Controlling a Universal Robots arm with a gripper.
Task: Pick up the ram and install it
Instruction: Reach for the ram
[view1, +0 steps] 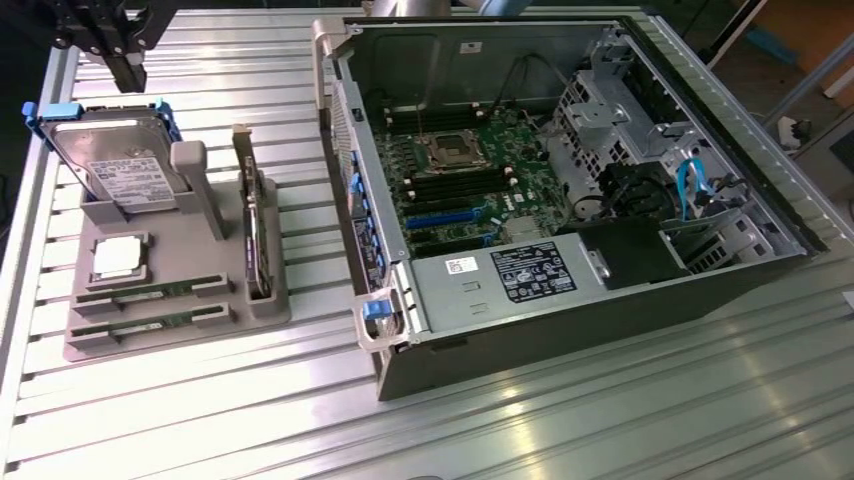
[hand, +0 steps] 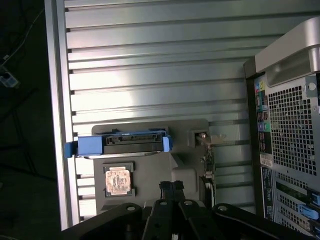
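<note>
The end effector (view1: 128, 72) hangs in the air over the far corner of the desk (view1: 601, 420) on the exterior view's left. In the wrist view its two dark fingers (hand: 171, 187) are pressed together and there is nothing between them.

The ram (view1: 138, 293) lies flat in a slot of a grey holder (view1: 200, 200), in the part of the holder closest to the near edge of the desk. A second stick (view1: 150, 324) of the same kind lies in the next slot, just beside the first and parallel to it. Both are well apart from the end effector.

The holder stands near the desk edge on the exterior view's left. In its far part a silver hard drive (view1: 118, 165) with a white label and a blue frame stands leaning, and it is the thing nearest to the end effector. Between the hard drive and the ram slots a square processor chip (view1: 118, 258) sits in a recess. On the side of the holder that faces the computer, a dark expansion card (view1: 254, 230) stands on its edge.

An open computer case (view1: 561, 300) lies on its side in the middle of the desk, beside the holder but not touching it. Its green motherboard (view1: 461, 180) is uncovered and faces up.

In the wrist view the hard drive (hand: 120, 142), the processor chip (hand: 118, 180) and the perforated back of the case (hand: 292, 130) are seen on the ribbed desk (hand: 150, 60).
</note>
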